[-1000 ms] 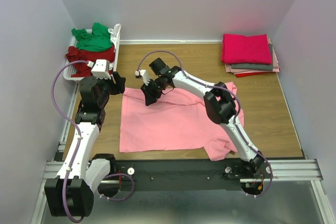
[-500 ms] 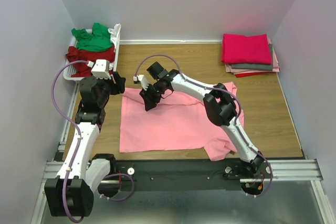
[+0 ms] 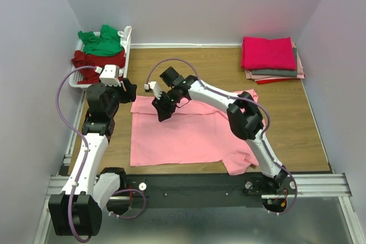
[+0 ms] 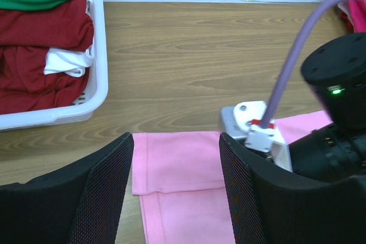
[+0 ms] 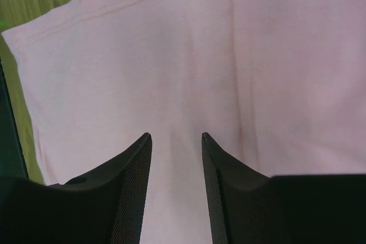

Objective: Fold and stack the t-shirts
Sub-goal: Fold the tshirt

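The right gripper point(image 3: 160, 108) is edging toward six o'clock across the light pink t-shirt point(image 3: 183, 135), which is lying mid-table; its jaws are half-parted, pinching nothing; the left gripper point(image 3: 127, 91) is hovering wide open and empty; this looks like the smoothing step; next probably calls for grasping an edge to fold.

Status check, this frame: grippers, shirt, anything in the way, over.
Left gripper open, over pink shirt's far-left corner. Right gripper open, low over its far edge. Shirt spread out, not yet folded. No obstruction seen.
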`<state>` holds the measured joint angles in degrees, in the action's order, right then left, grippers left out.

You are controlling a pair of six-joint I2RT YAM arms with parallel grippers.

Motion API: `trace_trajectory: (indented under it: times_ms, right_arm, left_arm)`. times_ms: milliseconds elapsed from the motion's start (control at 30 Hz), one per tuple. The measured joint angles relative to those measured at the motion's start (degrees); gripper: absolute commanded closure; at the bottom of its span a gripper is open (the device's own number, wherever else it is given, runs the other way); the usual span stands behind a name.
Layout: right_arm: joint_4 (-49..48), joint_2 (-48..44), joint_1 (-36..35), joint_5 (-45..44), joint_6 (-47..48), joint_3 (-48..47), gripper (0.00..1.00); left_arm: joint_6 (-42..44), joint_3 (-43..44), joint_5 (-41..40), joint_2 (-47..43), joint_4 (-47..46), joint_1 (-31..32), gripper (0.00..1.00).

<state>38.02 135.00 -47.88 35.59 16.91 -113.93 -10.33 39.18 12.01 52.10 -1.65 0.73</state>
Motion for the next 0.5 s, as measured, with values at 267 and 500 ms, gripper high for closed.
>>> trace_trajectory:
  times_ms: [267,500]
  right_arm:
    - [0.31,-15.32,7.96,-1.6,2.25,9.62,0.52]
    - [-1.4,-27.63,29.05,-2.97,2.1,21.79,0.53]
  left_arm:
    - [-0.35,-0.31,2.75,4.04,-1.51,0.0,0.35]
    - [-2.23,-0.33,6.64,11.1,-1.42,0.02,0.43]
